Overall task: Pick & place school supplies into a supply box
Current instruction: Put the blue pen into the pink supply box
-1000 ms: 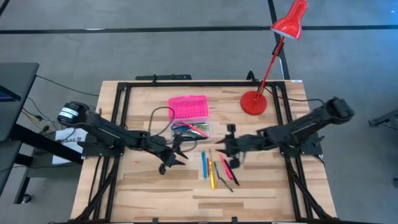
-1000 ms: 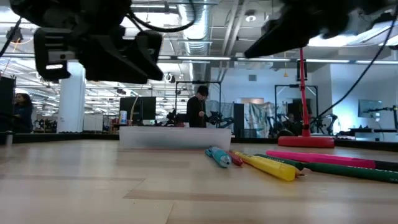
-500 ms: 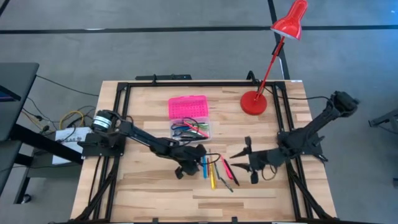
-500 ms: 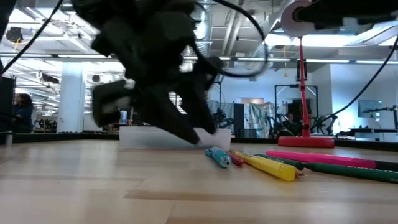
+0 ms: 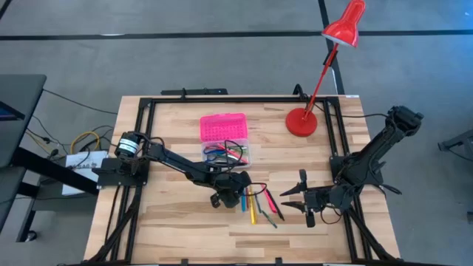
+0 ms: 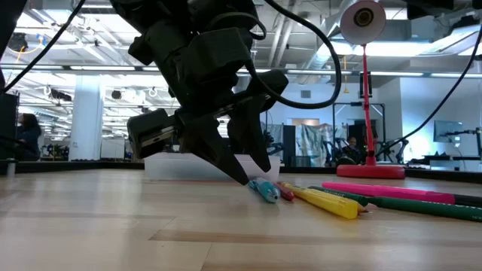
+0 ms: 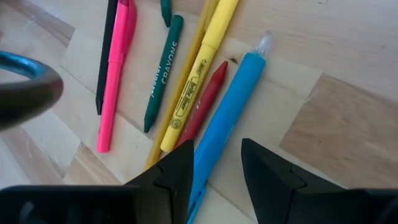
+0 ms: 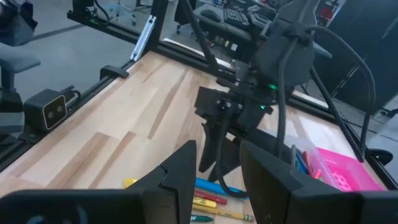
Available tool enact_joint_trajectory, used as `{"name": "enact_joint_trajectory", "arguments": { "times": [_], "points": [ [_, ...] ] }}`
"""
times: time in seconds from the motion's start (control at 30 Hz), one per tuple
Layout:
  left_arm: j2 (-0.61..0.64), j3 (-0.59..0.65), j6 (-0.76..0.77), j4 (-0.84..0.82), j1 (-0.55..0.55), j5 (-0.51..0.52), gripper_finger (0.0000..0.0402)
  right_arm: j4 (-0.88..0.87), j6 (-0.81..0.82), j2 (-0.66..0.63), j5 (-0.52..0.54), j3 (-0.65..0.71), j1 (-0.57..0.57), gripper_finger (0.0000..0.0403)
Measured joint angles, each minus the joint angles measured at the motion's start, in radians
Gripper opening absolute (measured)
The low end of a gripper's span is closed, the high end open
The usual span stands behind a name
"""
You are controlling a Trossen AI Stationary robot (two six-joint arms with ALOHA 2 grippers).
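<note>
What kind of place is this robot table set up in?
Probably an open lab or workshop: bare ceiling ducts and strip lights overhead, a grey floor around the wooden table, and other metal-framed workstations behind it.

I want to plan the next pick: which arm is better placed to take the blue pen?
Left. The left gripper is open, its fingers astride the blue pen on the table. The right gripper is open beside the pens, farther from it.
</note>
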State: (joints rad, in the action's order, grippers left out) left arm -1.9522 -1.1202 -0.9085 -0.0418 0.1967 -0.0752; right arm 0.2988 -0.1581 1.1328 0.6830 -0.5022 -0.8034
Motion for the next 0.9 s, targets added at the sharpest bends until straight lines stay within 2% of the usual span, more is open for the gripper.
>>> {"name": "enact_joint_trajectory", "arguments": {
  "times": [0.5,0.63,0.9],
  "points": [
    [-0.009,0.0,-0.009,0.0,-0.11,-0.173,0.0129,0.002,0.008,0.0,0.0,0.0,0.001,0.0117],
    [-0.045,-0.003,-0.025,0.022,-0.11,-0.178,0.0129,0.002,0.008,0.0,-0.001,-0.001,0.001,0.0117],
    [-0.038,-0.008,-0.007,-0.004,-0.11,-0.148,0.0129,0.006,0.009,0.0,-0.001,-0.001,0.001,0.0117]
  ]
}}
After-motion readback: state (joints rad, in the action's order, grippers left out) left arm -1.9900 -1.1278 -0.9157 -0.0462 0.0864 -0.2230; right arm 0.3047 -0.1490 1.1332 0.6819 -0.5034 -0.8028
